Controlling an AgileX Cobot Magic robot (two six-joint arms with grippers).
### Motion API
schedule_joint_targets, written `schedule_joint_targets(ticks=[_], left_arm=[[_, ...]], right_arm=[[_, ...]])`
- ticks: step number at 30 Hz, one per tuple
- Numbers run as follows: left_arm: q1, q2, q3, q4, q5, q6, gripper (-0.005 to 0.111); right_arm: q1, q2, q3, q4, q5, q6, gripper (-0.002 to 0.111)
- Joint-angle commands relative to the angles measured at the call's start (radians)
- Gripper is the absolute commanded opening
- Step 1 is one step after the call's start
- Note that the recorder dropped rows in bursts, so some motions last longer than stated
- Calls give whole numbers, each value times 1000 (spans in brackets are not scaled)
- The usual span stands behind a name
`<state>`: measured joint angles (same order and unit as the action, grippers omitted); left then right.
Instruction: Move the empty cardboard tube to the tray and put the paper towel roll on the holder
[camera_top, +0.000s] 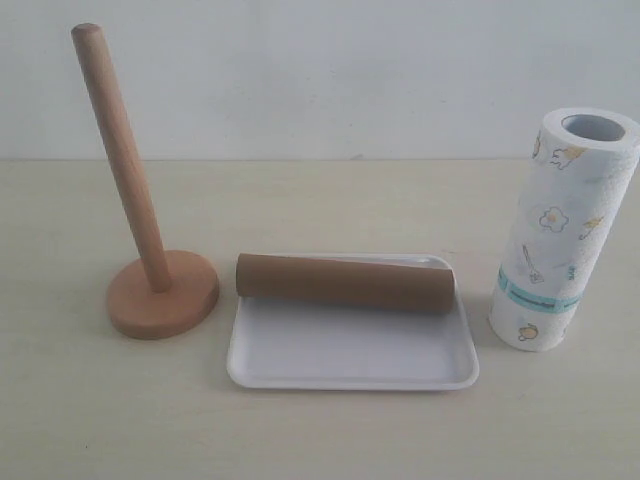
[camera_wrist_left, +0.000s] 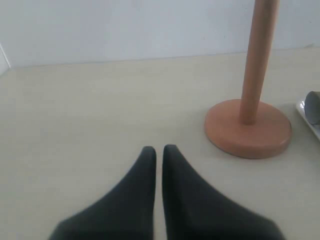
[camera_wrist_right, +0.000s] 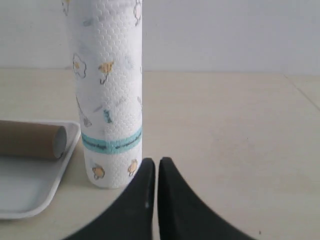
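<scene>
Paper towel roll (camera_wrist_right: 107, 90) — teal band (camera_wrist_right: 112, 142) lettering illegibly small.

I see pale beige worktop (camera_top: 330, 430), smooth and matte, across lower part of exterior view; plain off-white wall (camera_top: 330, 70) behind, meeting worktop along straight horizontal line

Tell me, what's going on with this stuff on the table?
Nothing is being handled right now. The cardboard tube lies in the tray. The paper towel roll stands upright on the table beside the tray, not yet on the wooden holder, whose post is bare. Both grippers are shut and empty: the left gripper faces the holder, the right gripper the roll.
</scene>
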<state>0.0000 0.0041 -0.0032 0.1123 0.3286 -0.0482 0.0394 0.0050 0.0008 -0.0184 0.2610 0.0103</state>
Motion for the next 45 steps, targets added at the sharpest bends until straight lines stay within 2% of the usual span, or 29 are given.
schedule_joint_targets(ticks=[1, 5, 7, 11, 15, 17, 20, 23, 28, 31, 33, 37, 41, 45], left_arm=[[2, -4, 3, -11, -7, 6, 4], [2, -4, 3, -11, -7, 6, 4], [2, -4, 3, -11, -7, 6, 4], [2, -4, 3, -11, -7, 6, 4], [2, -4, 3, -11, -7, 6, 4], [2, -4, 3, -11, -7, 6, 4], [2, -4, 3, -11, -7, 6, 4], [2, -4, 3, -11, -7, 6, 4], [1, -4, 3, -11, -5, 6, 4], [1, -4, 3, -11, -7, 6, 4], [1, -4, 3, -11, -7, 6, 4], [1, -4, 3, -11, -7, 6, 4], [1, -4, 3, -11, -7, 6, 4], [1, -4, 3, -11, -7, 6, 4]], right_arm=[[-7, -5, -1, -17, -129, -20, 3], [-7, -5, -1, -17, -205, -16, 3], [-7, -5, -1, -10, -304, -10, 3], [-7, -5, -1, -10, -659, 85, 3], [-7, -5, -1, -10, -1112, 175, 3], [-7, -5, -48, -5, -1179, 192, 3], [-7, -5, -195, -3, -1059, 192, 3], [-7, 66, -372, -3, -839, 192, 3], [-7, 250, -612, -14, -347, 188, 3], [-7, 366, -693, -13, -45, 188, 3], [-7, 438, -710, -13, 79, 188, 3], [-7, 546, -710, -9, 205, 206, 3], [-7, 651, -710, 132, 288, 214, 3], [-7, 756, -689, 214, 279, 82, 3]])
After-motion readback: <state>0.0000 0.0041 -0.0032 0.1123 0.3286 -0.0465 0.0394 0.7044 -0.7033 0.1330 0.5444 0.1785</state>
